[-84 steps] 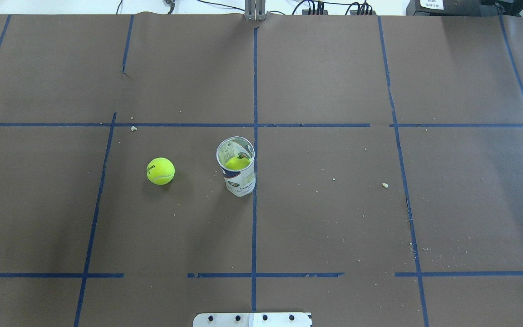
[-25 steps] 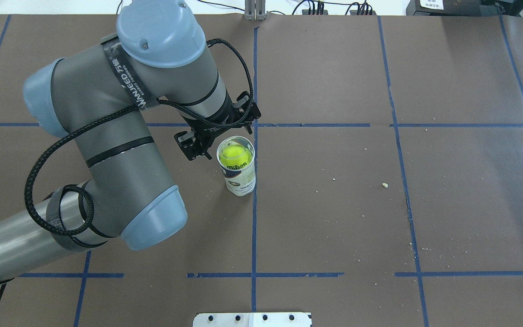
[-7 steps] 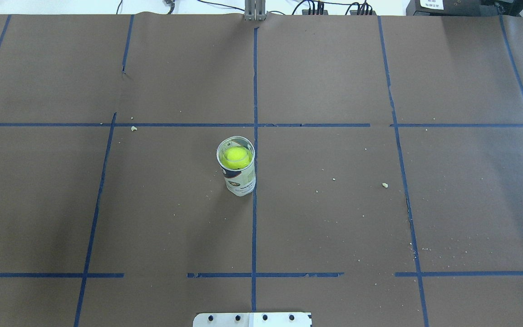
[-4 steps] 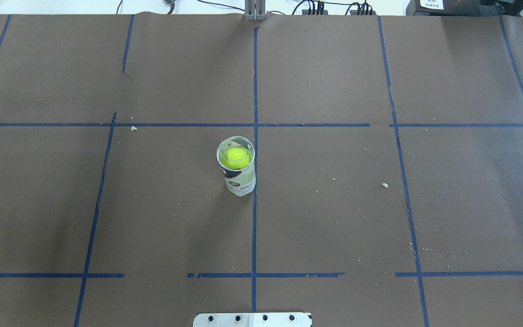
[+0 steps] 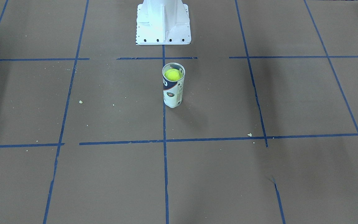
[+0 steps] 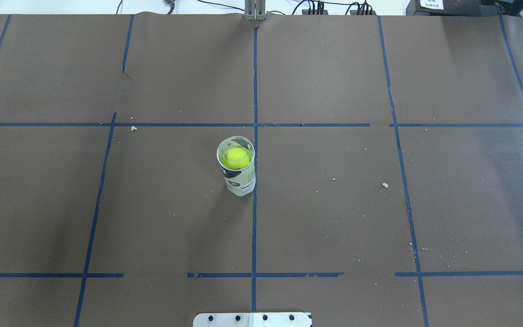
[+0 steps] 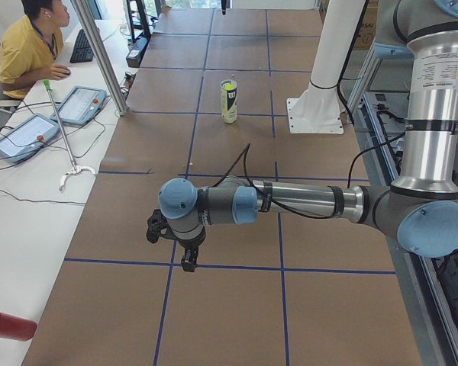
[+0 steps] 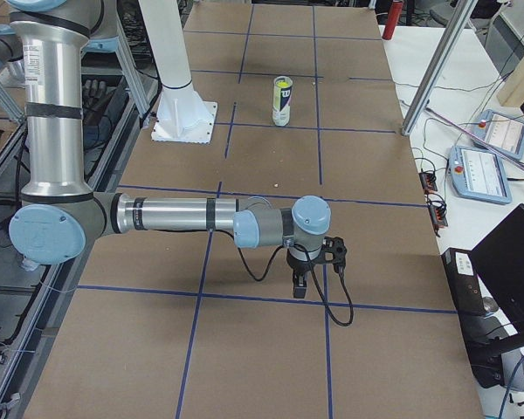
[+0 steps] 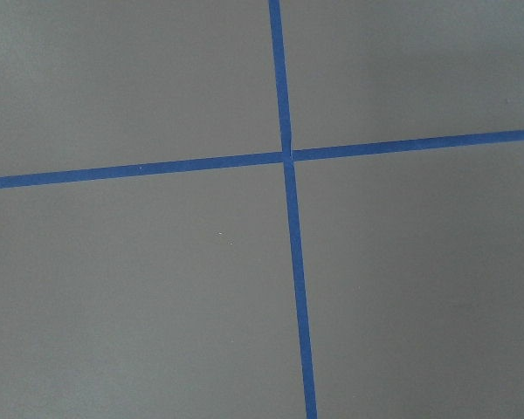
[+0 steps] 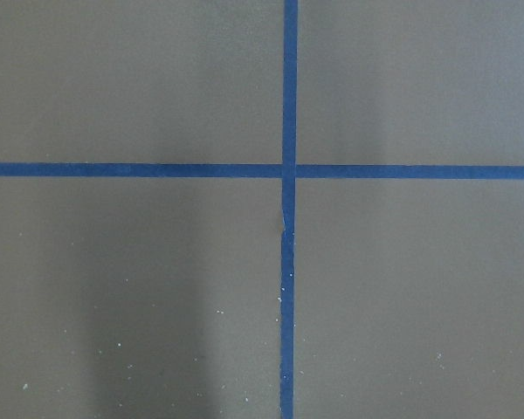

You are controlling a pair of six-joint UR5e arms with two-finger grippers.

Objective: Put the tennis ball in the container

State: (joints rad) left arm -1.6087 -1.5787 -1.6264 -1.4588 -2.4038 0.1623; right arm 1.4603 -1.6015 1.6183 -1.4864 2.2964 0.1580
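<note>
The container [image 6: 239,180] stands upright near the table's middle, beside the central blue tape line; I also see the can [image 5: 174,93] in the front view. The tennis ball [image 6: 236,156] sits inside it just below the rim, its top showing through the open mouth [image 5: 173,74]. Nothing yellow-green lies on the paper. Both arms are pulled back to the table's ends. The left gripper [image 7: 174,248] shows only in the left side view and the right gripper [image 8: 314,266] only in the right side view, each far from the container [image 7: 228,103]; both are open.
The white stand stands behind the can. Brown paper with blue tape lines [image 6: 254,227] covers the table, with small crumbs [image 6: 384,185] scattered on it. An operator [image 7: 27,49] sits at a side desk with tablets [image 7: 80,104].
The ball, once on the paper left of the can, is now inside it. The left arm that hovered over the can has withdrawn from the overhead view. Nothing has moved in the last second.
</note>
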